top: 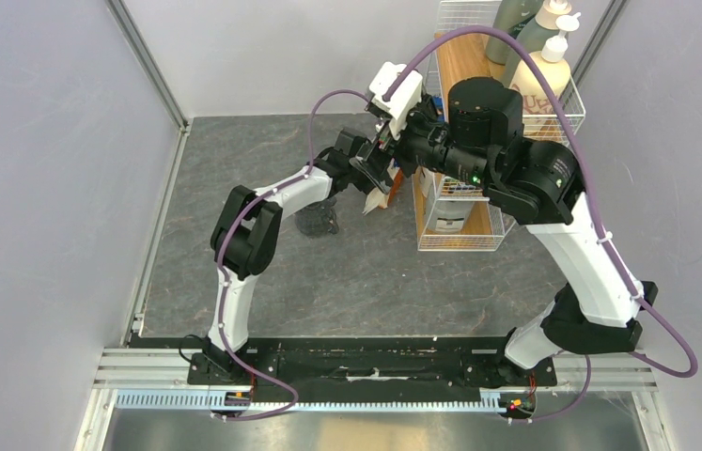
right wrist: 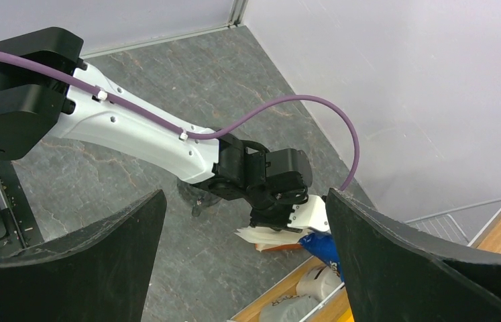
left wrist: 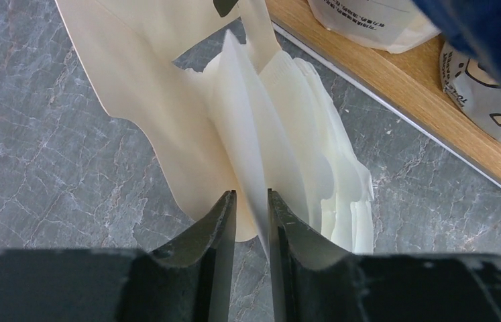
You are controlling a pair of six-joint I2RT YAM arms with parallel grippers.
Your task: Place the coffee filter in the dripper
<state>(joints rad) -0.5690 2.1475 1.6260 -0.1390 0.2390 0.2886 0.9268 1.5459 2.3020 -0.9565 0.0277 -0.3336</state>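
On the left gripper point(left wrist: 251, 194) the jaws are set a narrow gap apart astride the raised edge of one coffee filter point(left wrist: 244, 114). The tabletop point(left wrist: 46, 168) is seen through the gap, so the paper is judged not yet clamped. The sheet is fanned up from the stack point(left wrist: 331, 181) in the opened packet point(left wrist: 140, 80), beside the wooden rack point(left wrist: 422, 87). On the right gripper point(right wrist: 246, 194) the jaws are spread wide, with nothing held. The dripper point(top: 317, 218) is stood on the tabletop just left of the packet, partly hidden under the left arm. Only this one sheet should be pinched, deep enough not to slip. Neighbouring sheets should be confirmed free, then a slow straight lift made so the packet is not dragged.
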